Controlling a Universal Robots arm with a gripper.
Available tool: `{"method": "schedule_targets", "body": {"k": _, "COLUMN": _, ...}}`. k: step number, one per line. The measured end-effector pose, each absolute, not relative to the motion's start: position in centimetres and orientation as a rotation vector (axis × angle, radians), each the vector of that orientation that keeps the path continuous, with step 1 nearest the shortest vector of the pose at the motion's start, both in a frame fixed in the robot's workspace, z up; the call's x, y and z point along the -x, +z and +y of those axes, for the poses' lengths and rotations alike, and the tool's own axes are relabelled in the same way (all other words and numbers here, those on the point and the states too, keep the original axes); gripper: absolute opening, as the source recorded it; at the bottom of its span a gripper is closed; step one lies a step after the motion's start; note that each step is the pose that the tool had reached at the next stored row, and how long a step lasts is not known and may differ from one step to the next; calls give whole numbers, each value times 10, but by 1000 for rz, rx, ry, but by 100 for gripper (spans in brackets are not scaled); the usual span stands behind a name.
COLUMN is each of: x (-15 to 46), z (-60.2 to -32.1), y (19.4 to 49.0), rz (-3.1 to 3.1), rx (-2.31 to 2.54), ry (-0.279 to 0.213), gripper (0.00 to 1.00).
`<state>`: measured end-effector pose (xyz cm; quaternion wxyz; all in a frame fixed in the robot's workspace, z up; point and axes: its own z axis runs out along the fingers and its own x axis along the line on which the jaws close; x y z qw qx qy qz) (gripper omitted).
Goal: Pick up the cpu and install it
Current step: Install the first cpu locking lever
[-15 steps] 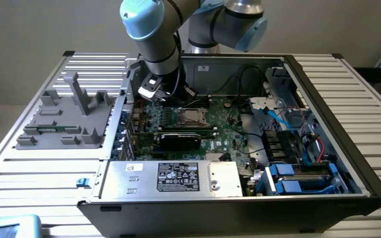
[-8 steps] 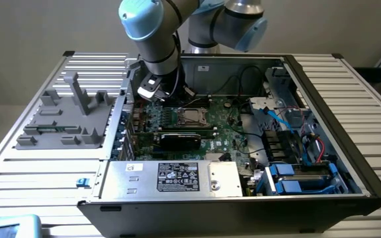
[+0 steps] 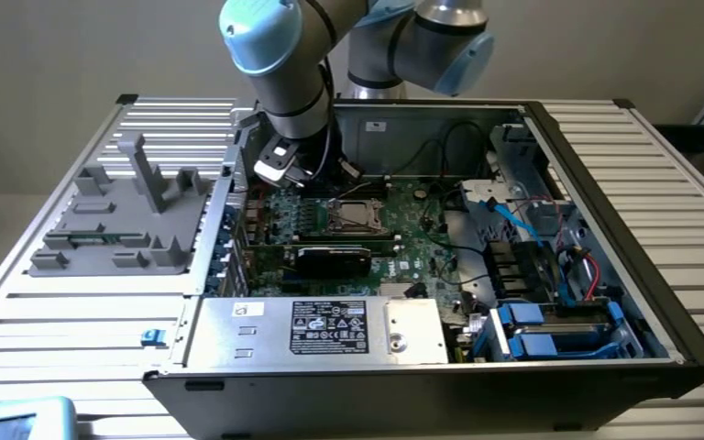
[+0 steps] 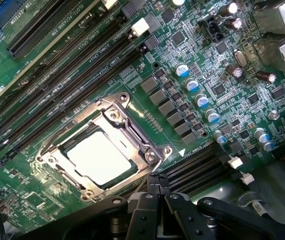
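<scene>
Slatted table bears open computer case, grey fixture.

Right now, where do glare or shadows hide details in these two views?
Wrist view: glare washes the cpu top nearly white, and the tool looks almost black. Exterior view: the computer case interior is dim, while the table slats shine bright.

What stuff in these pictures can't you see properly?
- Chip, wrist view: its edges are tucked under the metal frame.
- Fingers, wrist view: cut off by the picture's edge.
- Label on the silver box, exterior view: print too small to read.
- Circuit board, exterior view: partly hidden under the black card.
</scene>
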<state>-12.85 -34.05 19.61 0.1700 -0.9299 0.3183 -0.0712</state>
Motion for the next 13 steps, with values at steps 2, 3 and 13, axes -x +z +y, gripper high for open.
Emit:
{"method": "schedule_targets", "body": {"k": 2, "x": 128, "z": -340, "y": 196, "rz": 905, "rx": 2642, "ry": -203, "gripper": 11}}
{"method": "schedule_targets", "body": {"k": 3, "x": 128, "z": -340, "y": 196, "rz": 906, "rx": 2641, "ry": -203, "gripper": 11}}
{"method": "schedule_targets", "body": {"k": 13, "x": 114, "z": -340, "y": 195, "rz": 916, "rx": 2638, "ry": -205, "gripper": 11}}
